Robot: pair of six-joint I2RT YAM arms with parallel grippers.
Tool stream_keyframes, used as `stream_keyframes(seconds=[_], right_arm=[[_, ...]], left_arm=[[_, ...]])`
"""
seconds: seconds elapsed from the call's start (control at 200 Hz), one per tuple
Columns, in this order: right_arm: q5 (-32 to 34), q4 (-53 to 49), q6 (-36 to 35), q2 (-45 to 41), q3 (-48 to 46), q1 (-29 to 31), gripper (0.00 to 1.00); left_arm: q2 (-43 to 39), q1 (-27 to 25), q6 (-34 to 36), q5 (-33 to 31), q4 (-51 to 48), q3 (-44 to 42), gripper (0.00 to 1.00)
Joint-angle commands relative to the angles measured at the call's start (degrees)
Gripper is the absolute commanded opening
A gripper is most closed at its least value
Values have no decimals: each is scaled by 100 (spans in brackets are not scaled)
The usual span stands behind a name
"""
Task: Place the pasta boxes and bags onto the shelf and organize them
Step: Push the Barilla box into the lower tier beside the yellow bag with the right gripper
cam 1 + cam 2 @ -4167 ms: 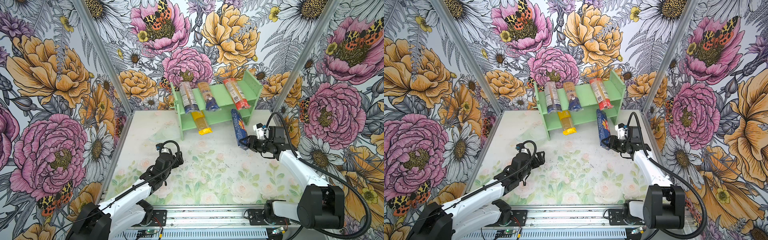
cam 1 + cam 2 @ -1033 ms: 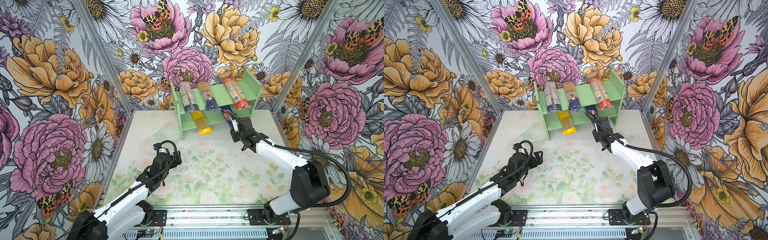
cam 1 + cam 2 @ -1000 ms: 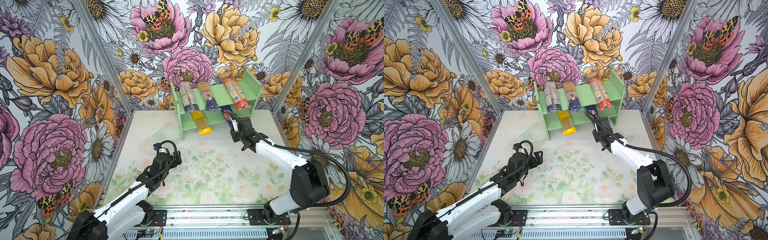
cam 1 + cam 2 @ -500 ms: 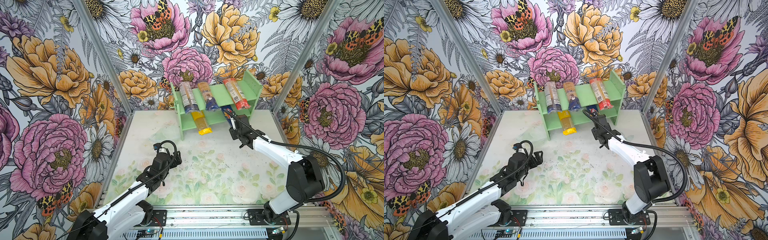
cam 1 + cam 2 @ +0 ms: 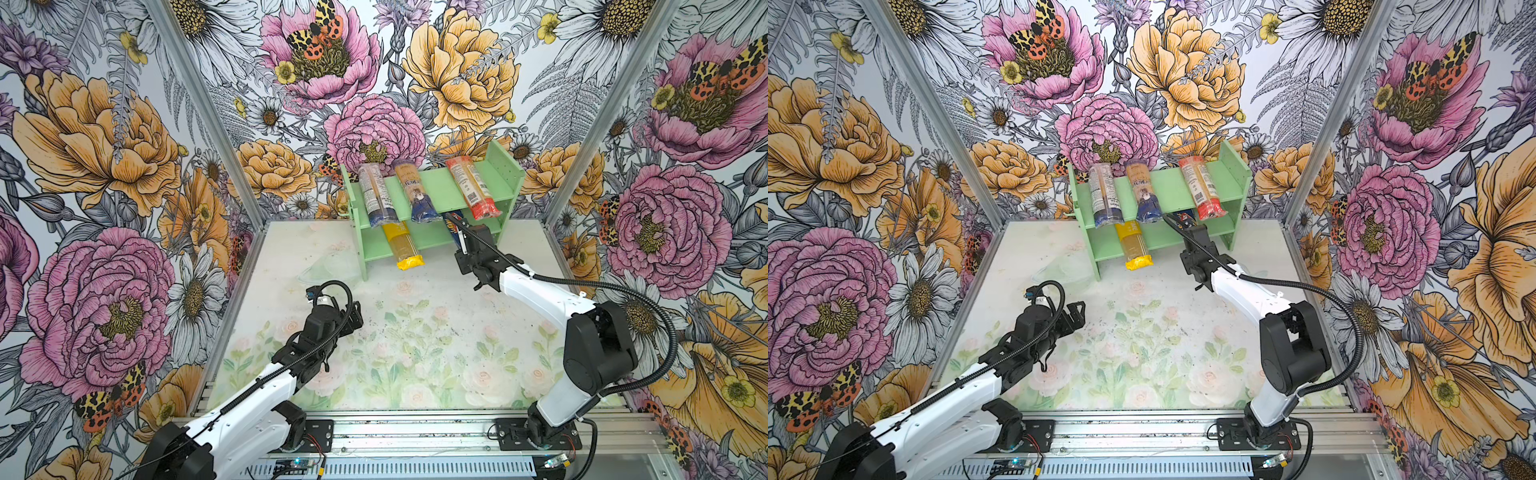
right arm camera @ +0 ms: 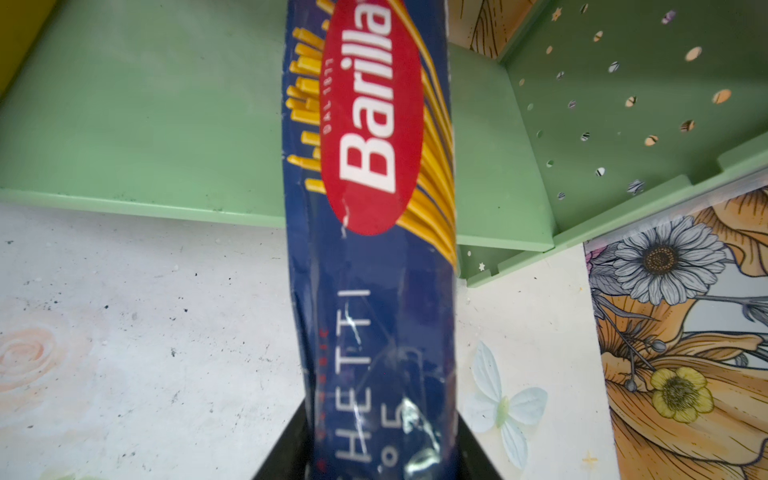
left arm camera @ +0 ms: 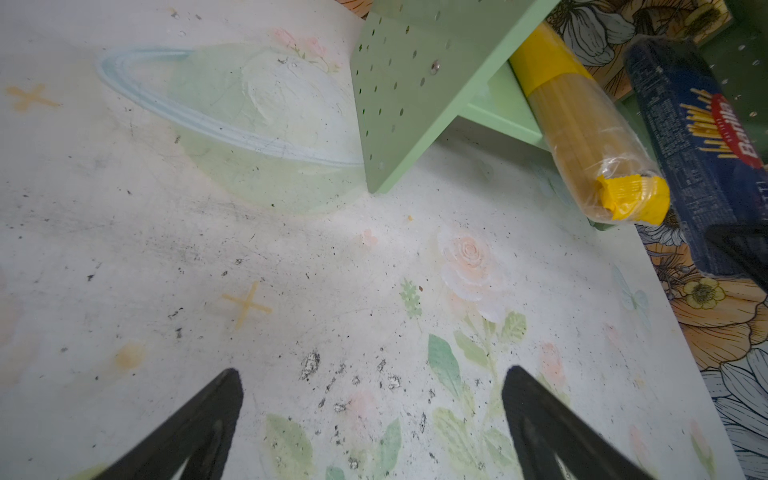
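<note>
dark blue plastic barilla spaghetti bag (image 6: 370, 208) lies lengthwise, its far end over the lower tier of the small mint-green wooden two-tier shelf (image 5: 440, 189) in the upper middle of both top views, its near end out over the table. the right gripper (image 5: 463, 241) is clamped on that near end, jaws against the long sides, probably so the pack can slide in end-first, parallel to its neighbours. left of it on the same tier lies one yellow-ended bag of spaghetti (image 5: 403, 245), poking past the front edge. the upper tier carries three packs side by side: a clear bag with a dark-blue end (image 5: 376, 195), a second dark-blue-ended clear bag (image 5: 415, 195) and a red-ended bag (image 5: 471, 191) further right. that makes five packs, all bags, with none loose on the white floral-print tabletop (image 5: 415, 332). the left gripper (image 7: 370, 374), lower left of centre, hangs low over the table with jaws spread wide and nothing between them, seemingly parked clear of the shelf.
</note>
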Motion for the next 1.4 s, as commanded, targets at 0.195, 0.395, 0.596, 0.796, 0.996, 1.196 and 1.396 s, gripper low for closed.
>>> stream_keyframes(seconds=[0.195,0.395,0.596,0.796,0.996,1.196,1.396], right_arm=[[98,1015,284,-48,574,57,0],[26,1159,360,57,629,60,0],[-42,1366,462,189,687,61,0],[-80,1496,552,300,771,71,0],[-80,1603,547,365,762,74,0],[-46,1707,511,468,808,74,0],[-36,1724,533,652,966,72,0]], left_arm=[[-79,58,62,117,139,1,99],[-79,70,57,125,149,-13,99],[-82,85,62,140,155,-14,99],[-97,104,53,156,149,-31,99],[-114,133,55,163,131,-29,99],[-97,156,55,177,140,-22,99],[-79,162,58,185,150,-30,99]])
